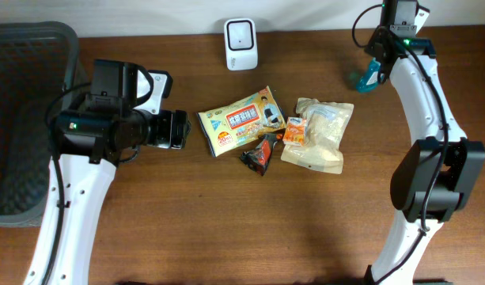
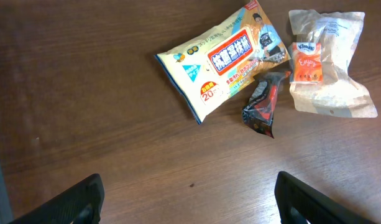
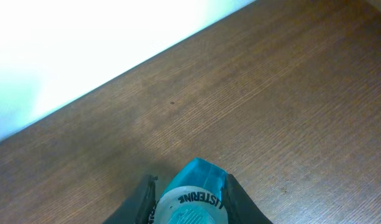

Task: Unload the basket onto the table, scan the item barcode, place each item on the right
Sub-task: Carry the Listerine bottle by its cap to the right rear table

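Note:
A small teal Listerine bottle sits between the fingers of my right gripper, which is shut on it. In the overhead view this gripper holds the bottle well above the table's far right part, to the right of the white scanner. No barcode shows on the bottle. My left gripper stands open over bare wood, its fingers wide apart. In the overhead view it is just left of the pile of packets.
A yellow wet-wipes pack, a black and red packet and a clear bag with an orange tissue pack lie mid-table. A dark mesh basket stands at the left edge.

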`<state>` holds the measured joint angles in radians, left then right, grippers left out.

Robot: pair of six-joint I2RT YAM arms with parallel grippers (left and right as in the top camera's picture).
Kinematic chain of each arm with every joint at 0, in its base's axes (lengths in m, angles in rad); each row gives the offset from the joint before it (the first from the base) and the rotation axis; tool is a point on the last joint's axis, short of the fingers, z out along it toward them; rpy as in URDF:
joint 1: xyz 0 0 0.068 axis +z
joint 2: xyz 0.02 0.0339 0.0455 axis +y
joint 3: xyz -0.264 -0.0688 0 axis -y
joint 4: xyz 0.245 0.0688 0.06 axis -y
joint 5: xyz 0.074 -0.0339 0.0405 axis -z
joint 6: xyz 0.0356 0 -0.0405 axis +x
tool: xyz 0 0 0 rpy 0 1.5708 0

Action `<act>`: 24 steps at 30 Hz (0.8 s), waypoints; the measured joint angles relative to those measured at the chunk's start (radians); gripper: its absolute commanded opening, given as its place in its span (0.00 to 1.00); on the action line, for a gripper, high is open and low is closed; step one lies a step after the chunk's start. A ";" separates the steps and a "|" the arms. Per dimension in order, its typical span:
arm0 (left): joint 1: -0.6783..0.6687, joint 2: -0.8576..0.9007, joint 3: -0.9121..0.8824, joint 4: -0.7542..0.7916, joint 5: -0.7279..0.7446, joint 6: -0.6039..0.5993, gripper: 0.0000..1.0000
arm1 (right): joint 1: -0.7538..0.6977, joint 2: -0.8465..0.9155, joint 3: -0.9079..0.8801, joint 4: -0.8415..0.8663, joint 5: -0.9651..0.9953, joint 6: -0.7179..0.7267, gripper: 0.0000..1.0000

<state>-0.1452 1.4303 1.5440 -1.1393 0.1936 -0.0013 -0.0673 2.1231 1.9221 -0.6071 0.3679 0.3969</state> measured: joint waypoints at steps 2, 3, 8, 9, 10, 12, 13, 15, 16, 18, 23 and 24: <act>0.000 0.000 0.000 0.000 0.000 0.000 0.86 | 0.000 0.000 0.000 0.002 0.000 0.000 0.22; 0.000 0.000 0.000 0.000 0.000 0.000 0.86 | 0.000 0.000 0.000 0.006 0.000 0.000 0.22; 0.000 0.000 0.000 0.000 0.000 0.000 0.86 | 0.000 0.002 -0.001 0.036 -0.003 0.000 0.22; 0.000 0.000 0.000 0.000 0.000 0.000 0.86 | 0.000 0.004 -0.001 0.037 -0.003 0.000 0.22; 0.000 0.000 0.000 0.000 0.000 0.000 0.86 | 0.000 0.006 -0.001 0.036 -0.004 0.000 0.22; 0.000 0.000 0.000 0.000 0.000 0.000 0.86 | 0.000 0.010 -0.002 0.030 -0.004 0.000 0.22; 0.000 0.000 0.000 0.000 0.000 0.000 0.86 | 0.000 0.010 -0.002 0.025 -0.004 0.000 0.23; 0.000 0.000 0.000 0.003 0.000 0.000 0.86 | 0.000 0.010 -0.002 0.006 -0.008 0.000 0.22; 0.000 0.000 0.000 0.005 0.000 0.000 0.86 | 0.000 0.010 -0.002 0.002 -0.010 0.000 0.22; 0.000 0.000 0.000 0.007 0.000 0.000 0.86 | 0.002 0.010 -0.007 -0.003 -0.013 0.000 0.23; 0.000 0.000 0.000 0.007 0.000 0.000 0.86 | 0.003 0.010 -0.031 -0.018 -0.025 0.020 0.23; 0.000 0.000 0.000 0.007 0.000 0.000 0.86 | 0.004 0.010 -0.035 -0.013 -0.026 0.026 0.23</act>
<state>-0.1452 1.4303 1.5440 -1.1324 0.1936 -0.0010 -0.0635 2.1330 1.8874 -0.6205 0.3424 0.4225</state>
